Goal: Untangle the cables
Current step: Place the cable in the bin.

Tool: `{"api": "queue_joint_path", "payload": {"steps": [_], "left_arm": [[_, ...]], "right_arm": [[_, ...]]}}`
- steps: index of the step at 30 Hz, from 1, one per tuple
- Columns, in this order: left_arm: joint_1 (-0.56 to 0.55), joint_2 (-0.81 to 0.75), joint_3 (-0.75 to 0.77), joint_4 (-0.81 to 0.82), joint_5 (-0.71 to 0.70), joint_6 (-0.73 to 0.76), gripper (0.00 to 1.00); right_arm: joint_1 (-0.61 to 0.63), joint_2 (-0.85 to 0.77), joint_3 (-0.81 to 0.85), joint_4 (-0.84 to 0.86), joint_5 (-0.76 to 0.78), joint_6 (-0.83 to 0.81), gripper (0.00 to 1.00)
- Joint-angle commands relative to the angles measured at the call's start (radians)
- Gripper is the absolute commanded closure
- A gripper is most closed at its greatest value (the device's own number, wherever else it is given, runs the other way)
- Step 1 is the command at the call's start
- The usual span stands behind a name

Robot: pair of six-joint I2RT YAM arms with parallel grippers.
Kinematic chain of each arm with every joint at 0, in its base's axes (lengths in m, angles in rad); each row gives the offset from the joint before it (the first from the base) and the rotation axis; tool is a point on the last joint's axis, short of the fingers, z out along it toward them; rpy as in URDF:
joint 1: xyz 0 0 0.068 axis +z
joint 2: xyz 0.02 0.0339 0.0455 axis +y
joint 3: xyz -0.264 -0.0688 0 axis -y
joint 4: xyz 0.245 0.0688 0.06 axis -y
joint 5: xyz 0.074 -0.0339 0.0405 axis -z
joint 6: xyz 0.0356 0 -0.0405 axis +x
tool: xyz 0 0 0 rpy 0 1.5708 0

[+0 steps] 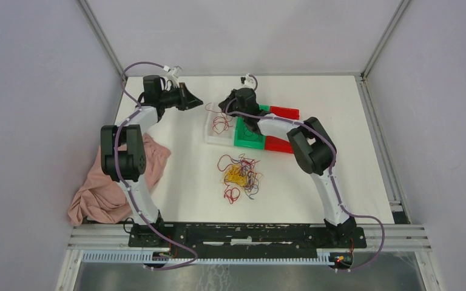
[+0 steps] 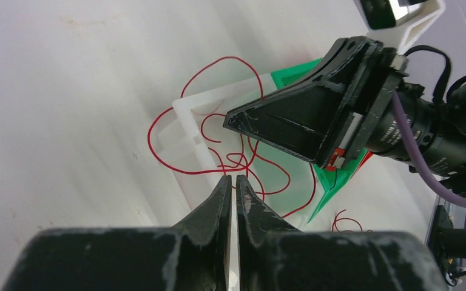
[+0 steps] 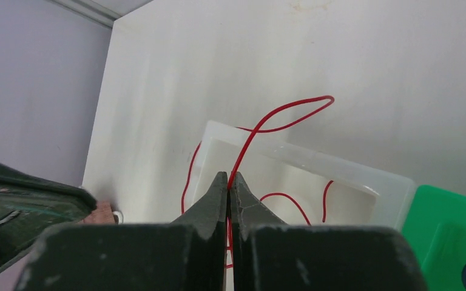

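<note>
Red cable (image 3: 255, 128) lies pinched between the jaws of the right gripper (image 3: 229, 180).

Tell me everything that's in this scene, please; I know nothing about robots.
Tangled heap of thin curly wires: one, red, yellow-orange and dark, middle of the table.
Loose thin red wire strands: a few, red, in and over the clear tray.
Clear plastic tray: one, see-through, far middle.
Green plastic tray: one, green, right beside the clear tray.
Red plastic tray: one or two, red, right of the green tray, partly hidden by the right arm.
Crumpled pink cloth: one, pink, near left edge.
White table: one, white.
Left gripper: one, black, jaws together, by the clear tray.
Right gripper: one, black, pinching one red strand.
</note>
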Motion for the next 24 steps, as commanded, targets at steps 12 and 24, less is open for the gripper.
{"api": "queue_joint_path", "payload": {"steps": [12,24], "left_arm": [[0.001,-0.084,-0.054,0.055,0.019,0.018,0.88],[0.001,-0.088,-0.085,0.115,-0.001,-0.011,0.89]], "right_arm": [[0.013,-0.233,-0.149,0.315,-0.223,-0.142,1.0],[0.011,-0.409,-0.324,0.334,-0.361,-0.277,1.0]]}}
